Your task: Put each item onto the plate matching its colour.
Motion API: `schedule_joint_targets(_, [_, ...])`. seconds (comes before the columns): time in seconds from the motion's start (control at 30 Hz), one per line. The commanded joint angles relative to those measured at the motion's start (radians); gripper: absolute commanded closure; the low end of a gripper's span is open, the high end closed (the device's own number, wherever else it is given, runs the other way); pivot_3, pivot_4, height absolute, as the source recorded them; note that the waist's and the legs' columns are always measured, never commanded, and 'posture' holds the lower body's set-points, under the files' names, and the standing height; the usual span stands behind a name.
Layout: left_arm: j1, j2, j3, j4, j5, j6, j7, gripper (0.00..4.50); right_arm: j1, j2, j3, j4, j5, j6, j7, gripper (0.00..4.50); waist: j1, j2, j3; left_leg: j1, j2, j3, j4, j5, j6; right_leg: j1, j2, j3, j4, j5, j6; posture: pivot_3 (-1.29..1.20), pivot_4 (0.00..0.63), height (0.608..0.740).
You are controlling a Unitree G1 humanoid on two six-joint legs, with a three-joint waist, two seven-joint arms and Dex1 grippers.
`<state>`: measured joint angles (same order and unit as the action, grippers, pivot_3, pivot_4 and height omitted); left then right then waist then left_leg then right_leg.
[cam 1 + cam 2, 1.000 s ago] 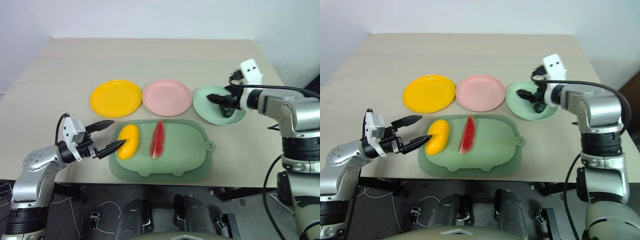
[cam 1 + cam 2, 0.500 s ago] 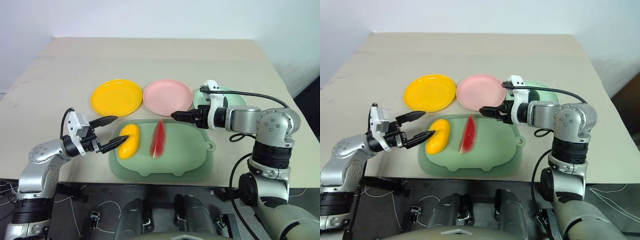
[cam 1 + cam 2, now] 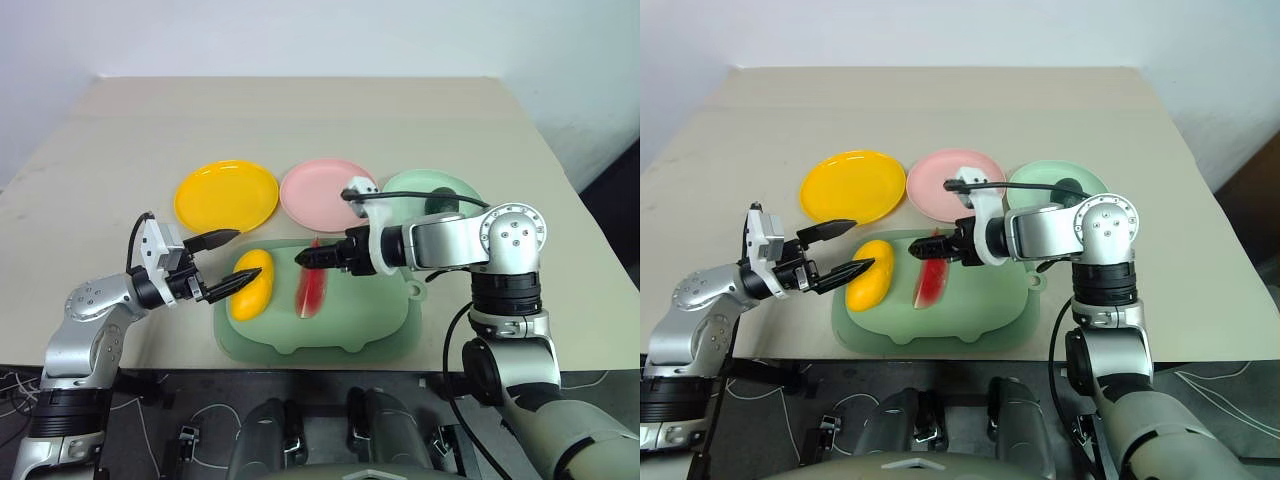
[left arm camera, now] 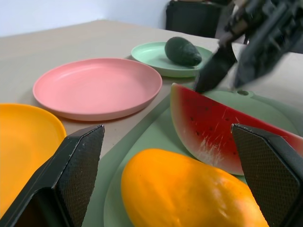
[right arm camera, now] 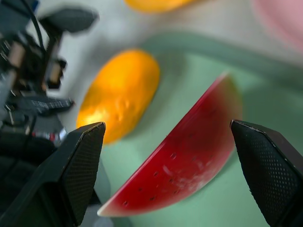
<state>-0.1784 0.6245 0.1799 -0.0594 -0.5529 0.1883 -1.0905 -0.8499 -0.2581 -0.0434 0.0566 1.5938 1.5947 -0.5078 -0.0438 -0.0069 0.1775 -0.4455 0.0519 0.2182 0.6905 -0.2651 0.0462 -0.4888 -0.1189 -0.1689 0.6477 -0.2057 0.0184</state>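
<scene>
The avocado (image 3: 441, 203) already sits on the green plate (image 3: 400, 190); the mango (image 3: 250, 283) and watermelon (image 3: 310, 289) wait on the mat (image 3: 380, 320), both hands spread wide and empty.

Both eye views look forward and down from the robot's head onto the desk (image 3: 400, 120), taking in the green pig-shaped mat (image 3: 350, 320) near the desk's front edge and the plates just behind it. The left wrist view sits low beside the mat, facing across it toward the pink plate (image 4: 97, 87). The right wrist view hangs close above the mat, looking down. Both wrist views share the watermelon wedge (image 5: 184, 156) and mango (image 4: 189, 194) lying on the mat.
</scene>
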Motion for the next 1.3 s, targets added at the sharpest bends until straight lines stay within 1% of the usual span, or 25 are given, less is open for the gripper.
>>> schedule_joint_targets(0.03, [0.000,0.005,0.006,-0.033,-0.002,-0.008,0.002,0.00,-0.014,-0.022,0.077,0.017,0.143,-0.070,-0.077,0.03,0.000,0.000,0.000,0.000,0.000,0.000,0.000,0.000,0.000,0.000,0.000,0.000,0.000,0.000,0.000,0.00,0.150,0.696])
schedule_joint_targets(0.17, [0.012,0.007,0.009,-0.050,-0.006,0.001,0.013,0.00,-0.040,-0.029,0.170,0.059,0.210,-0.127,-0.134,0.03,0.000,0.000,0.000,0.001,0.000,0.000,0.000,0.000,0.000,0.001,0.000,0.000,0.000,0.000,0.000,0.00,0.150,0.696])
schedule_joint_targets(0.27, [0.013,0.007,0.010,-0.056,-0.007,0.004,0.020,0.00,-0.078,-0.050,0.219,0.068,0.150,-0.109,-0.121,0.03,0.000,0.000,0.000,0.001,0.000,0.000,0.000,0.000,0.000,0.000,0.000,0.000,0.000,0.000,0.000,0.00,0.150,0.696])
schedule_joint_targets(0.4, [0.016,0.006,0.014,-0.061,-0.008,0.004,0.029,0.00,-0.101,-0.074,0.270,0.045,0.001,-0.069,-0.062,0.03,0.002,0.000,0.000,0.001,0.000,0.000,0.000,0.000,0.000,0.001,0.000,0.000,0.000,0.000,0.000,0.00,0.150,0.696])
schedule_joint_targets(0.63, [0.032,0.006,0.021,-0.069,-0.010,0.000,0.040,0.00,-0.109,-0.077,0.316,-0.054,-0.211,-0.028,0.133,0.03,0.000,0.000,0.000,0.001,0.000,0.000,0.000,0.000,0.000,0.000,0.000,0.000,0.000,0.000,0.000,0.00,0.150,0.696])
schedule_joint_targets(0.87, [0.040,0.008,0.027,-0.054,-0.009,-0.016,0.032,0.00,-0.104,-0.083,0.367,-0.159,-0.416,-0.053,0.362,0.03,0.002,0.000,0.000,0.001,0.000,0.000,0.000,0.000,0.000,0.000,0.000,0.000,-0.001,0.000,0.000,0.00,0.150,0.696])
schedule_joint_targets(1.13, [0.040,0.013,0.033,-0.043,-0.007,-0.025,0.020,0.00,-0.125,-0.068,0.484,-0.149,-0.660,-0.104,0.559,0.03,0.000,0.000,0.000,0.000,0.000,0.000,0.000,0.000,0.000,0.000,0.000,0.000,-0.001,0.000,0.000,0.00,0.150,0.696])
schedule_joint_targets(1.3, [0.040,0.017,0.035,-0.051,-0.009,-0.020,0.023,0.00,-0.129,-0.052,0.540,-0.127,-0.791,-0.114,0.623,0.03,0.000,-0.001,0.000,0.000,0.000,0.000,0.000,0.000,0.000,-0.001,0.000,0.000,-0.001,0.000,0.000,0.00,0.150,0.696])
